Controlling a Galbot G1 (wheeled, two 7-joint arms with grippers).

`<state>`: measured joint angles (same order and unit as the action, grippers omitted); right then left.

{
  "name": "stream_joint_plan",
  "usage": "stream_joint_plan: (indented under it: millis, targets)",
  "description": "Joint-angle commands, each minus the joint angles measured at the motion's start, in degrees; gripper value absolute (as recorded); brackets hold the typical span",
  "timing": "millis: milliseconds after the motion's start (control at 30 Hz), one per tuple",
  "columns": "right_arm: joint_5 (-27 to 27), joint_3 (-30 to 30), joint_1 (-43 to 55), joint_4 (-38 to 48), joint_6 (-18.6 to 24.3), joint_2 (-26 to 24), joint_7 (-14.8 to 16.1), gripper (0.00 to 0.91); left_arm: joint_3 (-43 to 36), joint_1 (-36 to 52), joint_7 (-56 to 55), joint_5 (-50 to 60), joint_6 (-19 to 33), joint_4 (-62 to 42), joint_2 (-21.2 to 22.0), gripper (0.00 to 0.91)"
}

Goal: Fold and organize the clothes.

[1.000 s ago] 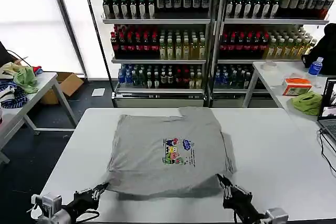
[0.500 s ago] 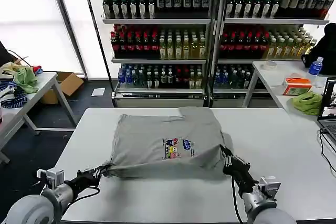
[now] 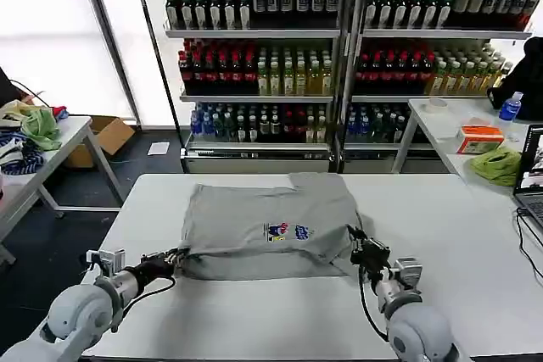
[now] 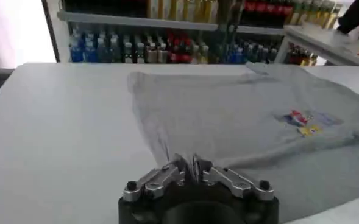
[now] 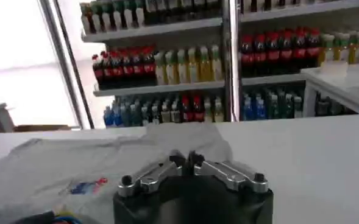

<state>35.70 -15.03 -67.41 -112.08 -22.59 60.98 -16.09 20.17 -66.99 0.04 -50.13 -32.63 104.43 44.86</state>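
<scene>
Shirt hem pinched in left claw and right claw.

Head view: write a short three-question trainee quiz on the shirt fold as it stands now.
1. True or false: the left hand and the right hand each pinch a near corner of the grey shirt.
2. Multiple choice: where is the shirt's chest print? A) close to the near folded edge B) hidden under the collar C) hanging off the table
3. Fill in: behind the table stand shelves stocked with ____.

Key: 1 true. 2 A. 3 bottles.
</scene>
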Motion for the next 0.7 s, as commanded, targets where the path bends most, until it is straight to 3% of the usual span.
stream_joint_plan:
  millis: [33,333,533,700]
  targets:
    - [-1.0,1.2,3.2,3.4,-1.5,1.0,1.0,0.907,-0.6,3.8,-0.2,1.9,-0.1,-4.2,0.9,0.907]
    - [0.8,-3.0,-2.5,-5.6,-1.3,-1.2,1.6,0.907,8.0,-4.1,-2.5,1.9,1.1,4.2,-0.2,0.907]
    - [0.9,-6.6,-8.7,-10.7,0.2,-2.3,1.7,0.907,14.2,-12.8,-3.4,2.5,1.5,10.6,1.8,0.907]
    - [-1.8,-7.4,-14.4,-13.5,-1.3,-2.8,1.1,0.907,15.6,-19.2,-3.4,5.1,1.7,14.1,4.2,0.907]
